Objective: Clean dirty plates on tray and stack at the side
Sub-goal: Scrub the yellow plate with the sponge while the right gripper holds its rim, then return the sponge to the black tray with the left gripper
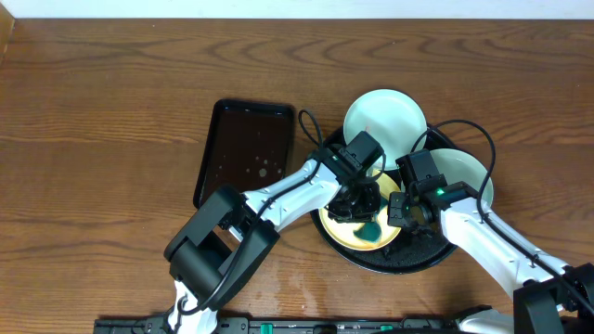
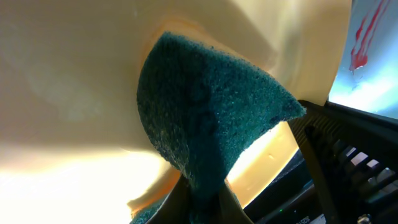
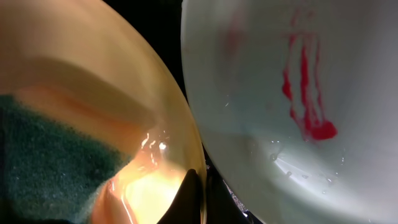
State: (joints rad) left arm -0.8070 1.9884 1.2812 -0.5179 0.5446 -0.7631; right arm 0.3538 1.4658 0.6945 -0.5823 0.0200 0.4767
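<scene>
A pale yellow plate [image 1: 345,229] lies in the round black tray [image 1: 429,255]. My left gripper [image 1: 360,198] is shut on a dark green sponge [image 2: 205,112], which presses against the yellow plate [image 2: 74,81]. My right gripper [image 1: 403,210] is shut on that plate's right rim, one finger on each side of the edge [image 3: 200,198]. A white plate [image 1: 464,172] sits at the tray's right. Another white plate [image 1: 385,116], with red smears, rests over the tray's far rim.
A rectangular black tray [image 1: 246,148] with a few water drops lies left of the round tray. Both arms reach in from the front edge and crowd over the round tray. Bare wooden table [image 1: 102,130] stretches to the left.
</scene>
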